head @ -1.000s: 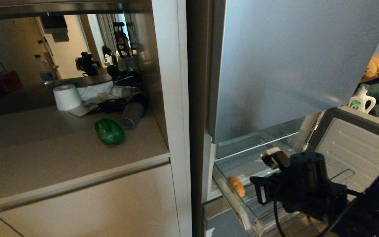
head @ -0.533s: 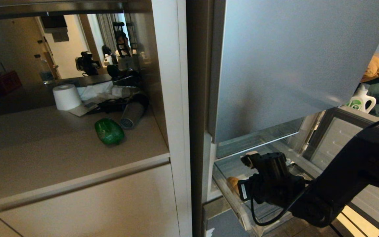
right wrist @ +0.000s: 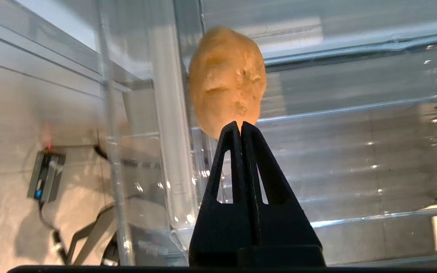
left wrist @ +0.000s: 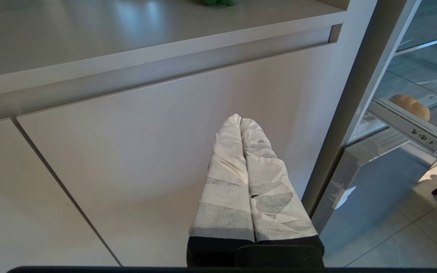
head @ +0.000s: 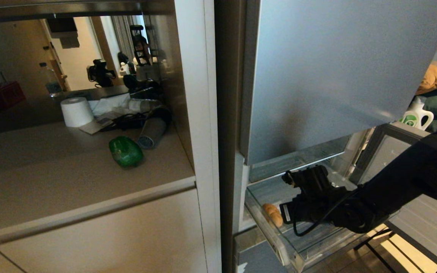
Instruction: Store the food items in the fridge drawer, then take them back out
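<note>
Clear plastic: the fridge drawer (head: 309,250) is pulled out below the tall silver fridge door (head: 336,68); ribbed floor visible.
Potato (head: 272,214): tan-brown, oval, lying inside the drawer near its left wall, towards the front corner.
Bell pepper (head: 126,151): glossy dark green, resting on the beige desk (head: 51,182) left of the fridge, well apart from the drawer.
Right pincer (right wrist: 241,127): black fingers pressed together, holding nothing; the tips point at the potato from close by, and whether they touch it cannot be told. In the head view the right arm reaches in over the drawer from the right.
Left pincer (left wrist: 241,120): white-wrapped fingers together, empty, parked low in front of the beige cabinet door (left wrist: 146,151).
Desk, other items: white paper roll (head: 77,111), grey cylinder (head: 151,133) just beside the pepper, tangle of dark cables (head: 131,120) behind them.
Background, right: white detergent bottle (head: 417,115) with a green label.
</note>
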